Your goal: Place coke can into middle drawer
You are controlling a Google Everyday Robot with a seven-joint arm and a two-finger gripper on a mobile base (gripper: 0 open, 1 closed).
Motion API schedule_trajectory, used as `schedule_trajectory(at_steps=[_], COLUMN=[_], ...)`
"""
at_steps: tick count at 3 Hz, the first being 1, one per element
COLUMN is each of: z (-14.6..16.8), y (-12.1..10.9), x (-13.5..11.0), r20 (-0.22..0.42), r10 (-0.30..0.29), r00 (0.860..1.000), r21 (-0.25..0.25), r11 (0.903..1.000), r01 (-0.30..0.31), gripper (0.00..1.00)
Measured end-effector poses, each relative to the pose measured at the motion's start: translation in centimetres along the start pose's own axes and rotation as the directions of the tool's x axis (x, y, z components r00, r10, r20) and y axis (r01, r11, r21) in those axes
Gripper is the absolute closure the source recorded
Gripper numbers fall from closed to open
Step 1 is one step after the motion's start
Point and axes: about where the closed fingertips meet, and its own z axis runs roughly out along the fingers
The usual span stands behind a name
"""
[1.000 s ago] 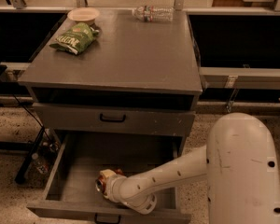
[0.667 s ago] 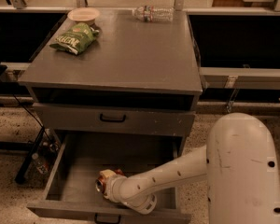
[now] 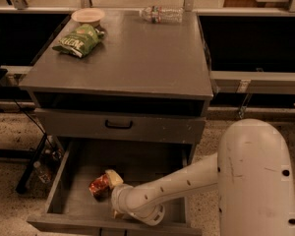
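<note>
The middle drawer (image 3: 60, 173) is pulled out at the bottom of the grey cabinet. The coke can (image 3: 99, 185), red, lies on its side on the drawer floor, left of centre. My gripper (image 3: 113, 195) is inside the drawer just right of the can, on the end of my white arm (image 3: 177, 186) that reaches in from the right. Its fingers look spread: one tan fingertip (image 3: 113, 177) rests by the can's upper right end, the other (image 3: 117, 213) shows below the wrist. The can is not between them.
The upper drawer (image 3: 119, 124) with a black handle is shut. On the cabinet top (image 3: 137, 58) lie a green chip bag (image 3: 78, 39), a bowl (image 3: 87, 16) and a clear water bottle (image 3: 161, 14). My white body (image 3: 255, 181) stands at the right. Cables and a bottle (image 3: 39, 170) lie on the floor at the left.
The can now shows more fully and further left of the gripper; before it was mostly covered by the gripper tip. The arm has barely shifted.
</note>
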Motion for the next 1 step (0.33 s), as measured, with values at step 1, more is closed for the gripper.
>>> schedule_trajectory(at_steps=[1], z=[0.0], y=[0.0], x=[0.0], r20=[0.0], r10=[0.0], r00=[1.0], r21=[0.0], r11=[1.0], r01=[0.0], gripper=[0.0])
